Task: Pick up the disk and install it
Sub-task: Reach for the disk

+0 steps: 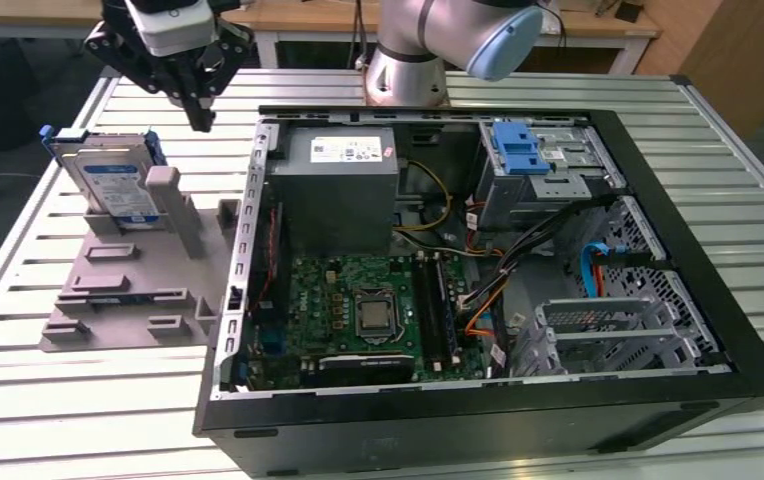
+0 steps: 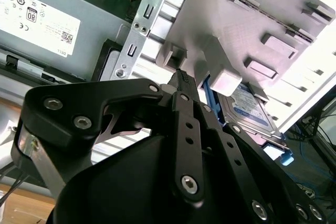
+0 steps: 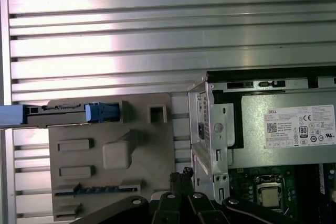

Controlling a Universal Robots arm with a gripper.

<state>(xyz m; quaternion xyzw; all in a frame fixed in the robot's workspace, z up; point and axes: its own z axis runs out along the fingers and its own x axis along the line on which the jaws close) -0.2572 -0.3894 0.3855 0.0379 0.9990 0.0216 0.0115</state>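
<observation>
The disk (image 1: 109, 182), a silver drive with a white-and-blue label in a blue carrier, stands upright in a slot of the grey fixture (image 1: 135, 290) at the exterior view's left. The second wrist view shows the disk (image 2: 253, 113) leaning behind a grey post, and the first wrist view shows the disk (image 3: 65, 113) edge-on. My gripper (image 1: 201, 122) hangs in the air between the disk and the open computer case (image 1: 242, 250), a little farther back than the disk. Its fingertips (image 2: 182, 77) meet with nothing between them. The gripper (image 3: 181, 174) tips also show in the first wrist view.
The case lies on its side on a slatted metal table (image 1: 75, 420). Inside are a grey power supply box (image 1: 342, 180), a motherboard (image 1: 355, 310), cables, and a drive bay with a blue clip (image 1: 522, 150). The arm's base (image 1: 406, 70) stands behind the case.
</observation>
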